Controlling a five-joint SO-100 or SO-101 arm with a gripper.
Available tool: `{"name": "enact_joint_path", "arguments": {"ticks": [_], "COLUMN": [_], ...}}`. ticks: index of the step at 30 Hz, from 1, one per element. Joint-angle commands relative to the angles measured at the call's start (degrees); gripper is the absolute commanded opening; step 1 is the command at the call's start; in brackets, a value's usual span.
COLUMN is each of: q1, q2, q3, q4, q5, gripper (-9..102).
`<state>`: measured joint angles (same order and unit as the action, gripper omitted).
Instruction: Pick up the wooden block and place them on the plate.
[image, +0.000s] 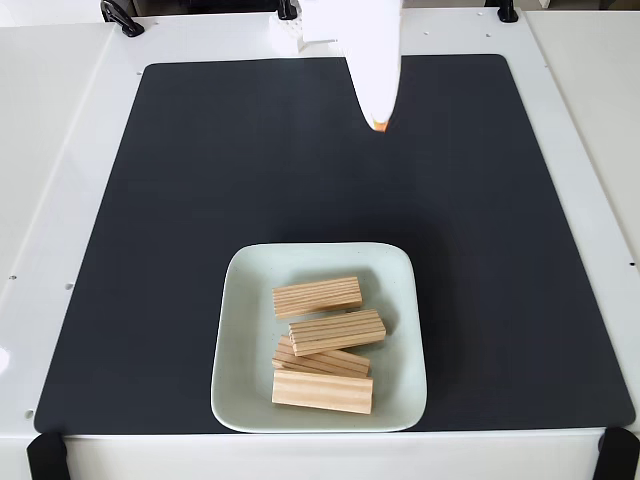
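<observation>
Four wooden blocks (322, 340) on plate (240, 330).

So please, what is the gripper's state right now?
Gripper: cannot be told whether open or closed; nothing visibly held, far above the plate.

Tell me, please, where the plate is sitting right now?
In the fixed view, the plate sits on the dark mat, near its bottom edge and about centre, holding four blocks.

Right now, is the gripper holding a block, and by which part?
Nothing is held. The gripper hangs above the bare mat, and four wooden blocks lie on the plate.
</observation>
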<state>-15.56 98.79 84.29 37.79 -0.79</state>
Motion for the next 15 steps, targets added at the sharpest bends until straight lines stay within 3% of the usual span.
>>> {"name": "enact_joint_path", "arguments": {"ticks": [1, 8, 15], "q1": [0.1, 0.4, 1.7], "q2": [11.7, 30.9, 49.1], "q3": [11.8, 31.9, 46.5], "q4": [-12.7, -26.8, -28.2], "q5": [0.3, 0.3, 0.4], "gripper": [-1, -1, -1]}}
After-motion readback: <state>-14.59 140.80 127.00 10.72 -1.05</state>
